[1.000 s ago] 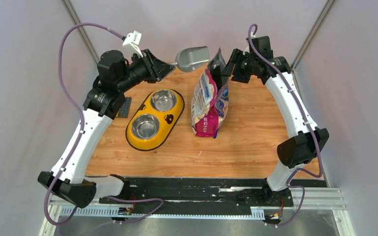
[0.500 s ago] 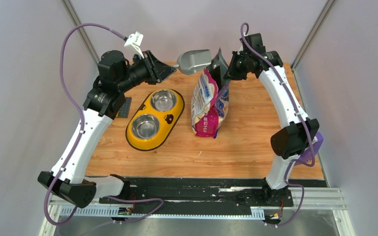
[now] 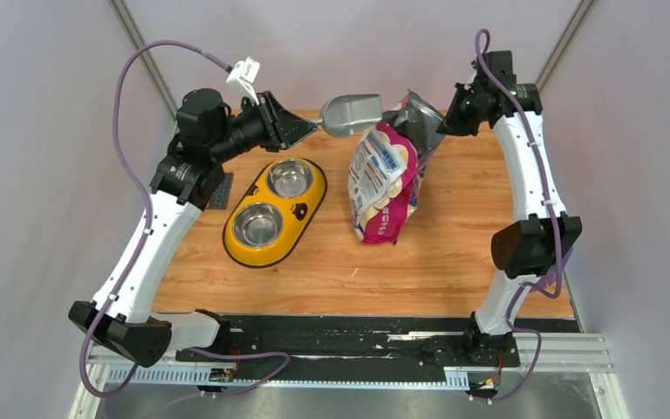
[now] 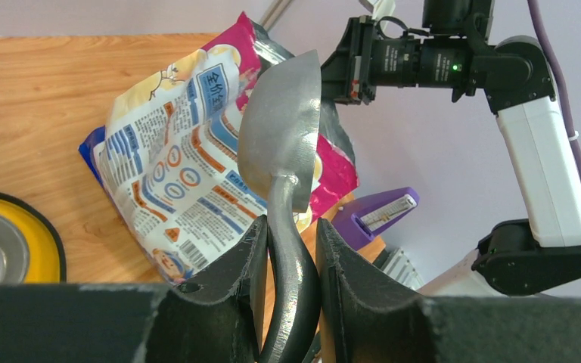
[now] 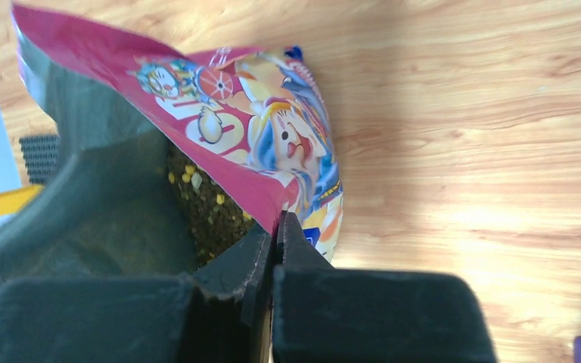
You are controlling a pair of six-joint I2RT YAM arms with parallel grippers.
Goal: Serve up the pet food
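Note:
The pink-and-blue pet food bag (image 3: 386, 179) stands mid-table, its mouth pulled open toward the back right. My right gripper (image 3: 440, 122) is shut on the bag's top edge (image 5: 272, 200). Dark kibble (image 5: 212, 215) with a few yellow bits shows inside the open mouth. My left gripper (image 4: 287, 227) is shut on the handle of the grey scoop (image 4: 280, 144). The scoop's empty bowl (image 3: 353, 112) hovers just left of the bag's opening. The printed back of the bag (image 4: 174, 174) fills the left wrist view behind the scoop.
The yellow double-bowl feeder (image 3: 253, 255) with two empty steel bowls lies left of the bag; its edge (image 4: 41, 249) shows in the left wrist view. A small dark pad (image 3: 220, 190) sits by the left arm. A purple box (image 4: 378, 219) lies near the right arm. Walls enclose the table.
The right gripper closed on the bag's top edge and drew it back and to the right, opening the mouth and tilting the bag. The scoop moved slightly right.

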